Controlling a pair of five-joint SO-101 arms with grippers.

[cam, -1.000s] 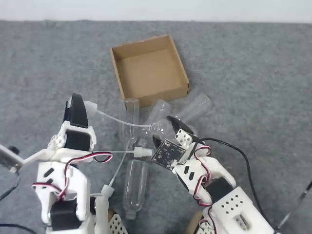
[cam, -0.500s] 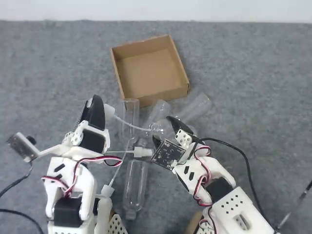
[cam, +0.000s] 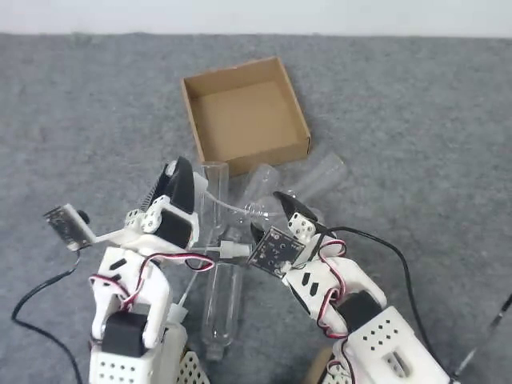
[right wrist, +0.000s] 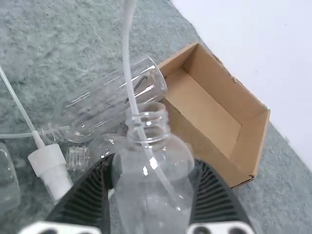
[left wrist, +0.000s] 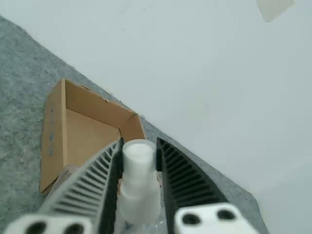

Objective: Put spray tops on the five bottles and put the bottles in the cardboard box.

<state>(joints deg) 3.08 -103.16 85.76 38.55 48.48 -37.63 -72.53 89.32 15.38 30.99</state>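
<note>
Left gripper has both ribbed fingers clamped on a white spray top, one finger on each side of the cap. The cardboard box sits open a bit past the fingertips.

The top's thin dip tube drops into the open neck of a clear bottle. So the tube's in, but the cap isn't down on the neck yet. That bottle is squeezed between the fingers of the right gripper, with its neck poking out beyond the fingertips.

Just beside one right finger, a loose spray top lies on the grey carpet. Past the right fingertips, a second bottle lies on its side between the held one and the box.

From the high view, a third bottle lies behind both sets of fingers, in the gap between the two arms. A fourth bottle lies beyond the right gripper, near the box's corner.
</note>
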